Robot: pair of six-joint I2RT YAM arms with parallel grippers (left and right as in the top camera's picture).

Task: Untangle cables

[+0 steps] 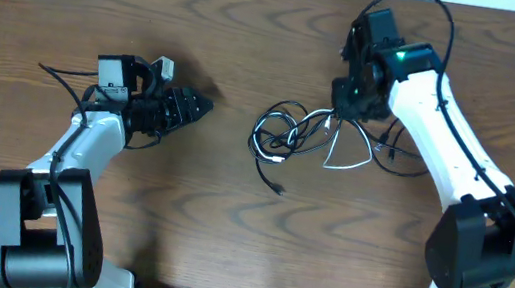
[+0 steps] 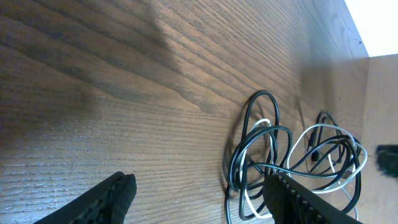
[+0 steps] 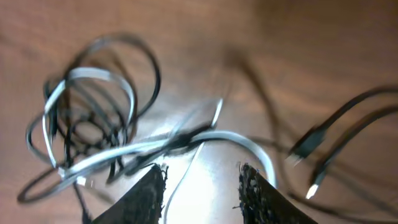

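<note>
Two arms work at the table (image 1: pixel 224 240), and the cables (image 1: pixel 284 133) sit in one tangle near its middle, between the pair.

Left claw (image 2: pixel 199 190) first. It lies low on the left, pointing right at the heap and well apart from it. Its jaws are spread wide, with wood and the tangle's left edge showing between the fingers (image 2: pixel 115 196). From its wrist camera the tangle lies ahead and to the right, black loops stacked over each other with white threaded through.

Over to the right claw (image 3: pixel 200 190), which hangs above the right side of the tangle, pointing down. Its picture is blurred, but the two dark fingers (image 3: pixel 146 196) stand apart, and the gap is much wider than any cord. The white cord (image 3: pixel 236 137) arcs across just beyond the tips, and one thin white strand runs down into the gap. Whether it touches a finger, I cannot tell, but nothing is clamped.

Black loops (image 3: pixel 115 127) bunch on the left of that view. Two black plugs (image 3: pixel 305 146) lie on the wood off to the right, apart from the bunch.

From overhead, one black tail (image 1: pixel 266 174) trails out of the heap toward the near edge and ends in a small plug. The white cord's loop pokes out on the near right side, below the right claw.
</note>
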